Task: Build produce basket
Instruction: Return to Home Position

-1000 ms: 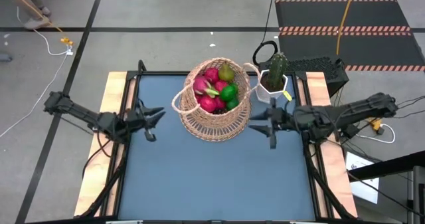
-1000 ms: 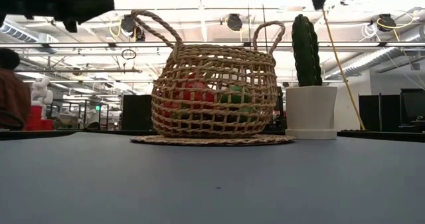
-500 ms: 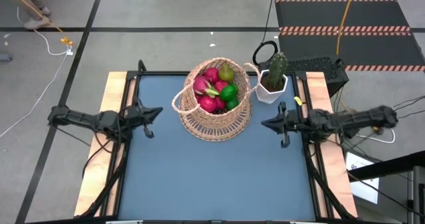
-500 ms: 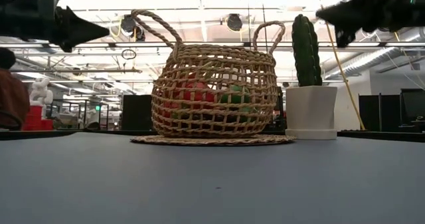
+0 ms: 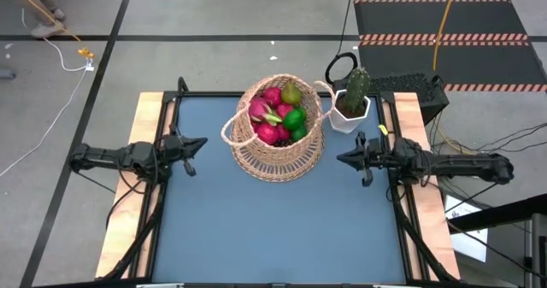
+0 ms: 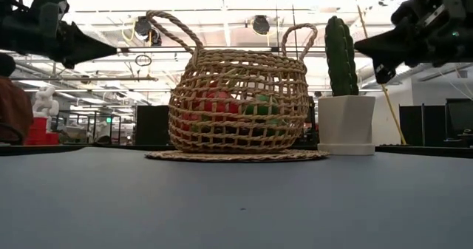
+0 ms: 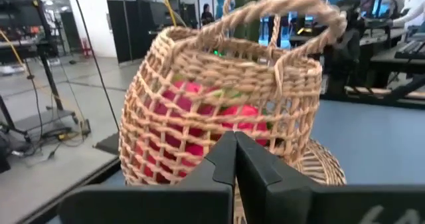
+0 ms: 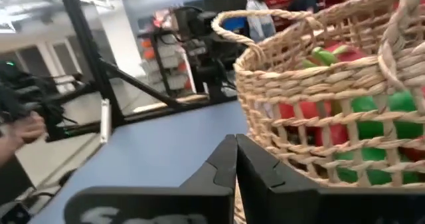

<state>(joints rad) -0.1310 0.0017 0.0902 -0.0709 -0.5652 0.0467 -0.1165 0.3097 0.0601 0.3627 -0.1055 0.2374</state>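
I see the large round tan woven wicker basket (image 5: 275, 158) standing on the far middle of the dark blue surface (image 5: 273, 232), upright on its flared base, with its thin loop handles up. The toy produce (image 5: 279, 117) sits heaped inside it: a pink dragon fruit with green tips (image 5: 261, 110), a yellow-green pear (image 5: 291, 92), a green lime (image 5: 295, 119) and a red fruit (image 5: 268, 134) under the dragon fruit. The rest is too tightly packed for me to tell apart.

Just beside the basket, at the far right corner, stands a green cactus in a white hexagonal pot (image 5: 352, 102).

My left arm (image 5: 115, 159) reaches in across the left edge of the surface. The left jaws are pressed together on nothing and aimed at the basket, well clear of it. The right arm (image 5: 449, 163) mirrors it at the right edge. The right jaws are likewise closed and empty, with the tips near the pot but not touching it. In the low view both hang above the surface at about the height of the basket's rim, 1 on either side.
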